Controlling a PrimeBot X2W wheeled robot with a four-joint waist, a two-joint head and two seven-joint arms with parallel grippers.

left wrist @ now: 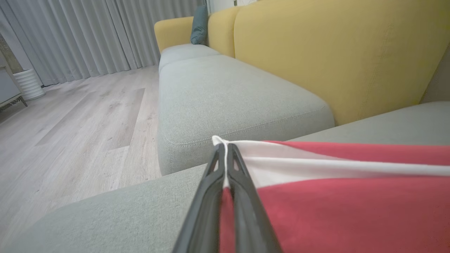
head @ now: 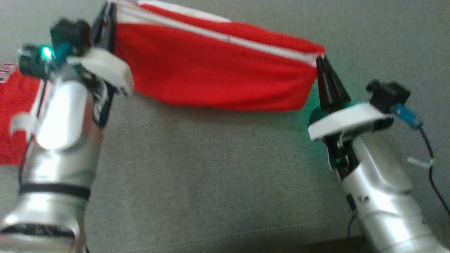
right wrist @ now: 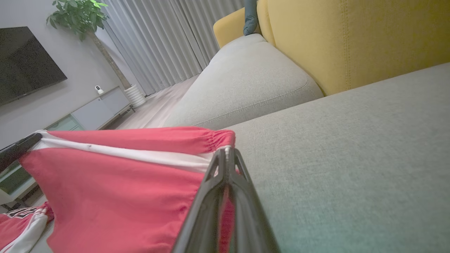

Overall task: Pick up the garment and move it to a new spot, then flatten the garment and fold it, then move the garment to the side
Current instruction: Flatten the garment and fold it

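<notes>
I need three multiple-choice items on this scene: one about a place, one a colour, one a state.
1. Where is the garment?
A. On the floor
B. Held up over the grey seat
C. Draped on a yellow backrest

2. Its stripe is:
A. black
B. blue
C. white

3. The left gripper is:
A. shut on the garment
B. open wide
C. away from the garment

Key: 1 B, it hangs stretched between the left gripper and the right gripper; 2 C, the band along its top is white; 3 A, its fingers pinch a corner.
</notes>
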